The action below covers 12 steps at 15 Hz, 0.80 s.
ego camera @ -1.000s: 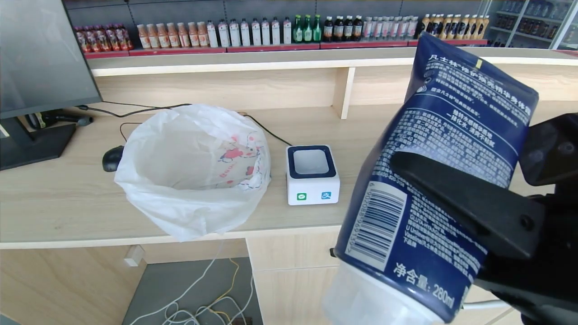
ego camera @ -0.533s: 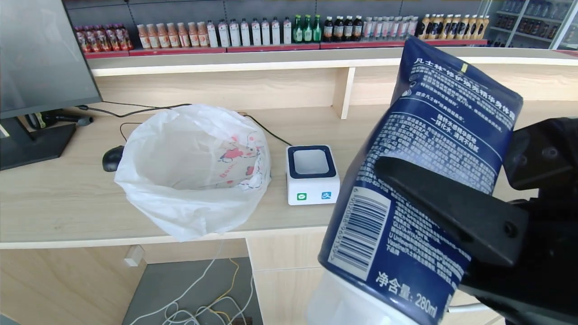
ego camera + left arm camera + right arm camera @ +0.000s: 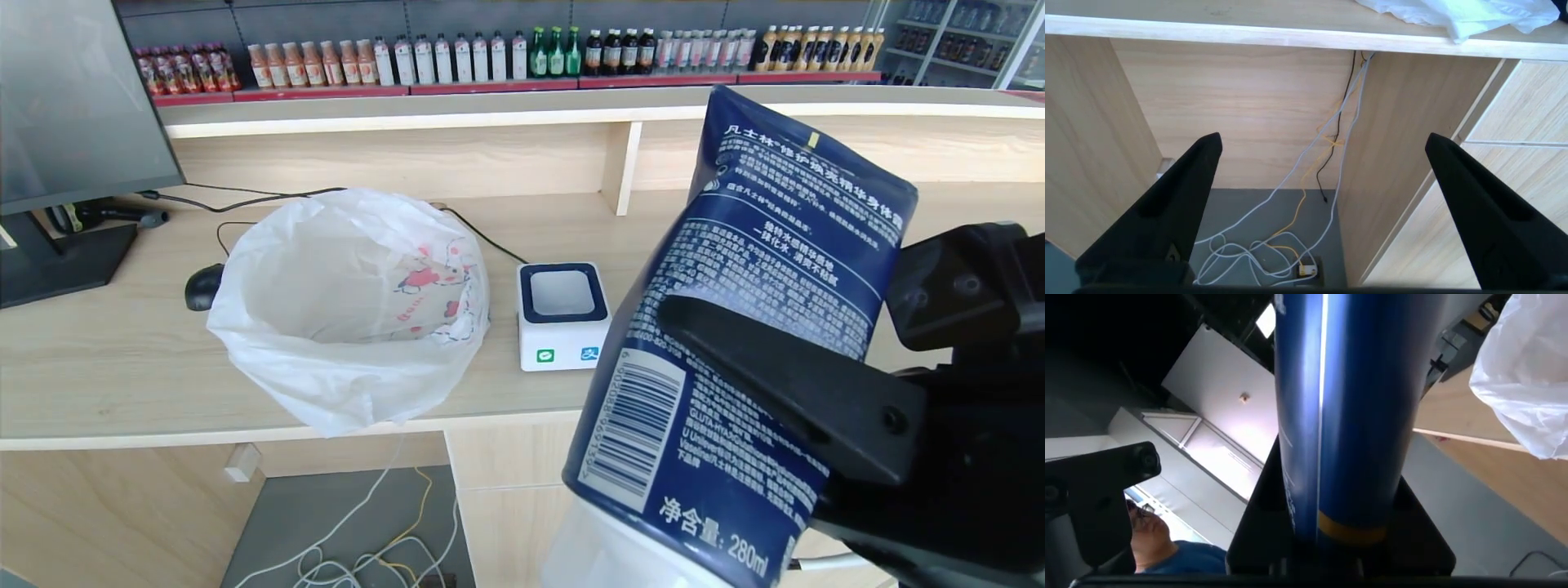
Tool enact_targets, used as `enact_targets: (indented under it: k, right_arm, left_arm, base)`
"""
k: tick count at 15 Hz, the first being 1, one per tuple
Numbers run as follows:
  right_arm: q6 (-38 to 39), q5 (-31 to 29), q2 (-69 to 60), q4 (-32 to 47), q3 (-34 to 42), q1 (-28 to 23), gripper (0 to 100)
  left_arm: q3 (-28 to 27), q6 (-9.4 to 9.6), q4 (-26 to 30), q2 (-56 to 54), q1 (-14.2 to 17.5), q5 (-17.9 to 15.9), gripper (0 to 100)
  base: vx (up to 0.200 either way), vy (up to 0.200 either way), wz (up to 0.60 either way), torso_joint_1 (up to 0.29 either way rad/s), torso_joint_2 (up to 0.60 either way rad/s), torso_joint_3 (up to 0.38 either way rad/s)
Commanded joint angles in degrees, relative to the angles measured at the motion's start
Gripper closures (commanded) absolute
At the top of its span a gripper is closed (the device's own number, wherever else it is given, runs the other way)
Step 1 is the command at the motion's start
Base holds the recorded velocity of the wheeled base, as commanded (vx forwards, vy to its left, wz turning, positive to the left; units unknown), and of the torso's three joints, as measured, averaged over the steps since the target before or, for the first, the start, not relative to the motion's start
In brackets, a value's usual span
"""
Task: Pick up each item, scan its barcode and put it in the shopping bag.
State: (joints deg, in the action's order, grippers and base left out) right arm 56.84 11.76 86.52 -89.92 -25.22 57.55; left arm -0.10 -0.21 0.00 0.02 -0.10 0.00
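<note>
The right claw [image 3: 690,320] clamps the blue tube [image 3: 735,245], held up to the right of the scanner [image 3: 562,314]. The claw's far finger is hidden behind the tube, and the tube's pale cap end is cut off. Since a second ago the tube has drifted toward the scanner, now covering its right corner. The left claw [image 3: 1323,212] gapes wide, in front of the scanner's desk [image 3: 1208,20].

One tube [image 3: 759,269], one shopping bag [image 3: 326,359] (white), one scanner [image 3: 565,327].

Navy tube [image 3: 775,220] w/ white print; white bag [image 3: 326,376].
</note>
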Motion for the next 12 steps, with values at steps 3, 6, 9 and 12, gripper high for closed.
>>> enact_targets:
  k: [3,6,9,12]
  right_arm:
    - [-0.07,0.01,0.06,-0.08,0.17,0.02,100]
    - [-0.42,0.01,-0.3,-0.08,-0.18,0.02,100]
    - [-4.9,0.1,-0.21,-0.08,-1.23,0.02,100]
    - [-9.91,1.07,-0.74,-0.08,-0.53,-0.69,100]
  left_arm:
    - [0.01,-0.06,0.0,0.06,0.01,0.0,0]
    - [0.01,-0.06,0.0,-0.02,0.01,0.0,0]
    - [0.01,-0.06,0.0,0.06,0.01,0.0,0]
    - [0.01,-0.06,0.0,-0.02,0.01,0.0,0]
  base:
    - [0.0,0.0,0.0,0.0,0.0,0.0]
    - [0.0,0.0,0.0,0.0,0.0,0.0]
    - [0.0,0.0,0.0,0.0,0.0,0.0]
    - [0.0,0.0,0.0,0.0,0.0,0.0]
